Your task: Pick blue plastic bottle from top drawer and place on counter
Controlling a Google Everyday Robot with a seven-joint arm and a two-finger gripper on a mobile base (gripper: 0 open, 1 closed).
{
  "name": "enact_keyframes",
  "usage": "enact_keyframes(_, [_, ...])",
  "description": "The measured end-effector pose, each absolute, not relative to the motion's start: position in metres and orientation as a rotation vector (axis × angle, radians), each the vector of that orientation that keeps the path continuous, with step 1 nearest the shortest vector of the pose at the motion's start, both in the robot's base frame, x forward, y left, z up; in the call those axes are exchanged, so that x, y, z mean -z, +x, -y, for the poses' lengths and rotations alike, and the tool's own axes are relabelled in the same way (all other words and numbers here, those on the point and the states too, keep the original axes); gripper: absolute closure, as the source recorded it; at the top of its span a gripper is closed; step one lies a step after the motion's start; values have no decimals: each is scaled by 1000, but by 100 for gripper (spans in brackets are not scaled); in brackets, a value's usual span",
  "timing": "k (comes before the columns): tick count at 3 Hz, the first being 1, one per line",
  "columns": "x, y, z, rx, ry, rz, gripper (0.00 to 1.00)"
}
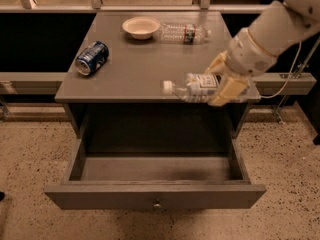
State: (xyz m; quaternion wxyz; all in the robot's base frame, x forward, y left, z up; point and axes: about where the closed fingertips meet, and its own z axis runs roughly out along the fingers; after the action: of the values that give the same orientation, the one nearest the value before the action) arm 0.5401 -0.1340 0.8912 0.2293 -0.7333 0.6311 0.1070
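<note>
The blue plastic bottle (192,88) is held on its side, white cap pointing left, over the front right part of the counter (140,66). My gripper (224,85) is shut on its label end, with the white arm reaching in from the upper right. The top drawer (155,194) stands pulled open below, its inside bare, a small round knob at the front centre.
On the counter lie a blue soda can (92,58) at the left, a cream bowl (141,27) at the back, and a clear bottle with a red-and-dark label (184,33) beside it. Speckled floor surrounds the cabinet.
</note>
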Motion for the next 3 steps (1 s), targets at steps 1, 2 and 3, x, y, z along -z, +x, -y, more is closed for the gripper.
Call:
enact_keyframes(1, [-904,579,111,-368,-2003,-1805,100])
enact_keyframes(2, [-910,629,63,-366,-2012,-1811,100])
enact_keyframes(3, [-887,664,26,-387,-2051,-1808,82])
